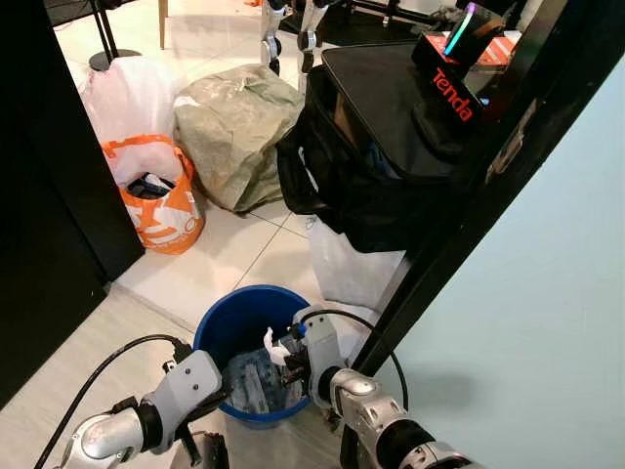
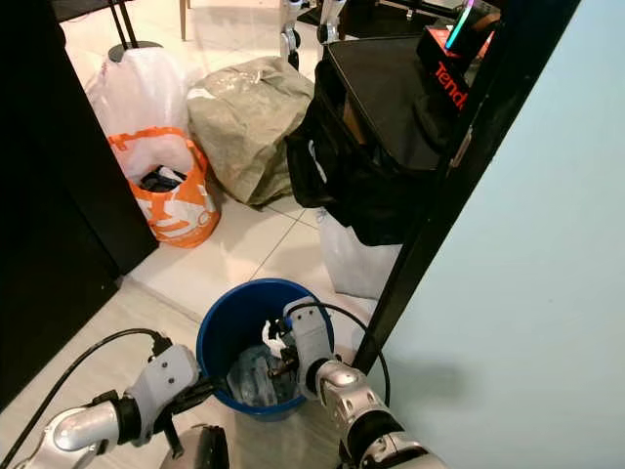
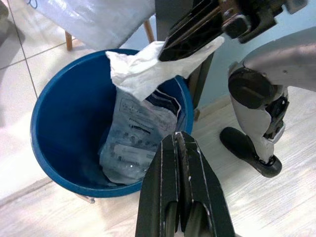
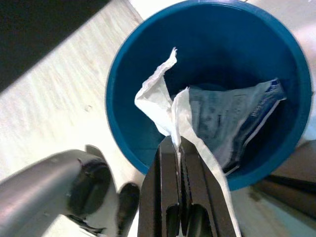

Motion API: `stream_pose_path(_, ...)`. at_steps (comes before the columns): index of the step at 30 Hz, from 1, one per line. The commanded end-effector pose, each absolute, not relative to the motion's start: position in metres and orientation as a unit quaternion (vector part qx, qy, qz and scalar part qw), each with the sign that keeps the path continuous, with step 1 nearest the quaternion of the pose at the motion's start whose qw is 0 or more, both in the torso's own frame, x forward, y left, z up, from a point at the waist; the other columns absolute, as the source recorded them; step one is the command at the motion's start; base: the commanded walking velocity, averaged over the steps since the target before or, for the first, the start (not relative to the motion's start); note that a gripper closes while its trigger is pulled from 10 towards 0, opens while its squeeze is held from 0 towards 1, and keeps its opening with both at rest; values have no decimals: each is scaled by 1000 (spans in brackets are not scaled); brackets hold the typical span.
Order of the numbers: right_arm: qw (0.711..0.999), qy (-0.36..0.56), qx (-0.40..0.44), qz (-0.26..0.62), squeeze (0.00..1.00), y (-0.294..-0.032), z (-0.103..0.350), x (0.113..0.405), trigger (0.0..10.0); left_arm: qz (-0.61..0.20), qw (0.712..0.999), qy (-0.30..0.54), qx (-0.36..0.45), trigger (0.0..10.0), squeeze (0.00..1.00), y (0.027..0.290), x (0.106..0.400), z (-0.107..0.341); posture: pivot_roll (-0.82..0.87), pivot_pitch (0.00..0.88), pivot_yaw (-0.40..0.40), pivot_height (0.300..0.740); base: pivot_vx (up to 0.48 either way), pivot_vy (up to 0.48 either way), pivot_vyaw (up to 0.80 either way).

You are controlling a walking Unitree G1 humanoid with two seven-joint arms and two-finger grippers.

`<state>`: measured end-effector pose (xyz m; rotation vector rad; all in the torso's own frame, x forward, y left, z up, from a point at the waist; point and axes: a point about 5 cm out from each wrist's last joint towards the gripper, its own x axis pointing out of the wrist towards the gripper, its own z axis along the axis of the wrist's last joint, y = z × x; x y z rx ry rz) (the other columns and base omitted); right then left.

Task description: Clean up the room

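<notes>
A crumpled white paper tissue (image 4: 170,111) is clamped in the right tool (image 4: 178,148), held over the round blue plastic bin (image 4: 123,103). It should be released w/ jaws opened wide, centred over the bin. Left tool (image 3: 178,148) is pressed together, empty, beside the rim.

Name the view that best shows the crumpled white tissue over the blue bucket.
The left wrist view: the crumpled white tissue hangs whole from the right claw over the round blue plastic bucket. The right wrist view shows it edge-on; the eye views show a scrap.
</notes>
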<state>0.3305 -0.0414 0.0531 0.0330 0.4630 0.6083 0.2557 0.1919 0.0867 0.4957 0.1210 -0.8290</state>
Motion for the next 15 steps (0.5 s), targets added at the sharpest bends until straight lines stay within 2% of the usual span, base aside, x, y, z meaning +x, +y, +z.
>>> stream_pose_path(1, 909, 232, 63, 339, 0, -1, 59, 320, 10000, -413, 876, 79, 237, 10000, 0, 194, 248, 81, 72, 337, -129, 608, 0, 0, 0)
stream_pose_path(7, 895, 221, 48, 384, 0, 14, 63, 315, 10000, -417, 872, 80, 241, 10000, 0, 199, 244, 83, 85, 329, -137, 608, 0, 0, 0)
stream_pose_path(15, 890, 194, 15, 412, 0, 28, 72, 314, 10000, -416, 871, 77, 251, 10000, 0, 203, 244, 87, 101, 320, -147, 608, 0, 0, 0)
